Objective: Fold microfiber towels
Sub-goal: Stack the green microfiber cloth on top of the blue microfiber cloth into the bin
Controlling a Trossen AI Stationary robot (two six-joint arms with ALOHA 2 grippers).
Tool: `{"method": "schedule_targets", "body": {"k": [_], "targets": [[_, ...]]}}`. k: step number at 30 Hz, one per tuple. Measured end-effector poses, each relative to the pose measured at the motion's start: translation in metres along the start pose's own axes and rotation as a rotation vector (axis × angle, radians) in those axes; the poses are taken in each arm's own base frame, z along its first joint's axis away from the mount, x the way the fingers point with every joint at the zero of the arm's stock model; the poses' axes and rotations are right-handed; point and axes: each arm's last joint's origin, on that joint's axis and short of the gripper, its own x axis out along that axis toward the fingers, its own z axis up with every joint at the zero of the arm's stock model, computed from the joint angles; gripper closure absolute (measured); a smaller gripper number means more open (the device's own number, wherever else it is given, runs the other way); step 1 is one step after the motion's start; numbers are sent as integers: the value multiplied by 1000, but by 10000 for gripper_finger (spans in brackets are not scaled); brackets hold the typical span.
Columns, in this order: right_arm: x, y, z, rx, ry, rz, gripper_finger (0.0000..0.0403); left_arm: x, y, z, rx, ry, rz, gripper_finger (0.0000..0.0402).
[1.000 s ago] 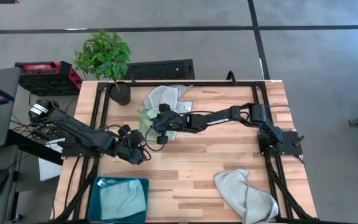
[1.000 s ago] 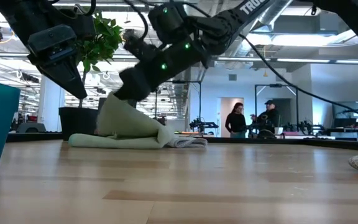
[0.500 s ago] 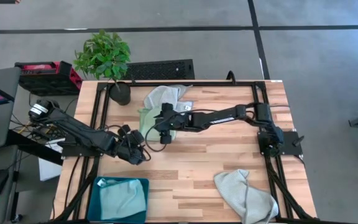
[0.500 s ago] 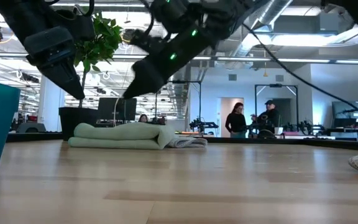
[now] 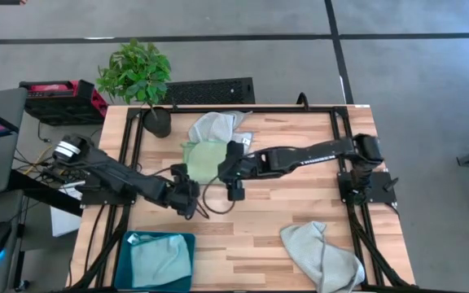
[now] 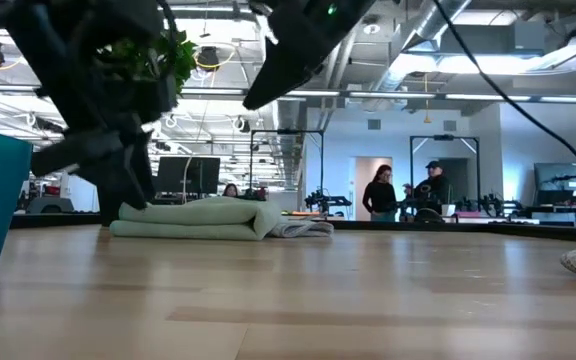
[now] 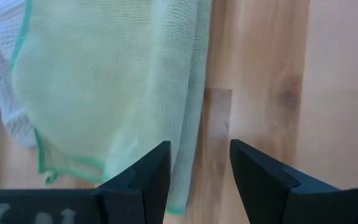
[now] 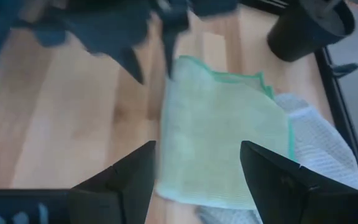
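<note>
The light green towel (image 5: 203, 159) lies folded on the table at the far middle, its far edge on a pale grey towel (image 5: 218, 126). It also shows in the low view (image 6: 193, 214). My left gripper (image 7: 199, 168) is open, low over the table at the green towel's near left edge (image 5: 189, 198). My right gripper (image 8: 197, 177) is open and empty, raised above the table just right of and nearer than the green towel (image 5: 234, 190). A light blue towel (image 5: 159, 260) lies in the teal bin. A second pale grey towel (image 5: 320, 252) lies crumpled at the near right.
The teal bin (image 5: 130, 244) stands at the near left edge. A potted plant (image 5: 141, 77) stands at the far left corner, just left of the towels. Bare wood lies between the green towel and the near edge.
My right gripper has let go of the green towel's raised fold, and has risen and drawn back toward the table's right and near edges. The fold has dropped, and the towel now lies flat, folded over. My left gripper has moved down and right, toward the towel's near left edge.
</note>
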Motion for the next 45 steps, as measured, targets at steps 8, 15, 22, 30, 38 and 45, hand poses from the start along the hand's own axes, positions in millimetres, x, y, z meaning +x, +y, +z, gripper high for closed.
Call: {"method": "schedule_targets", "body": {"k": [8,15,22,30,38,45], "targets": [[-7,17,4,-32,-10,30,148,22,8,7,46,18,17,243],[-7,17,2,-36,6,32,148,39,19,8,29,77,-42,243],[-7,17,2,-37,10,33,148,57,14,8,80,122,-2,244],[-7,17,1,-38,12,34,148,58,13,4,86,154,-1,338],[-7,17,1,-20,15,34,148,42,12,6,108,209,-36,395],[-7,16,-2,-6,40,36,148,2,18,10,30,236,-168,399]]}}
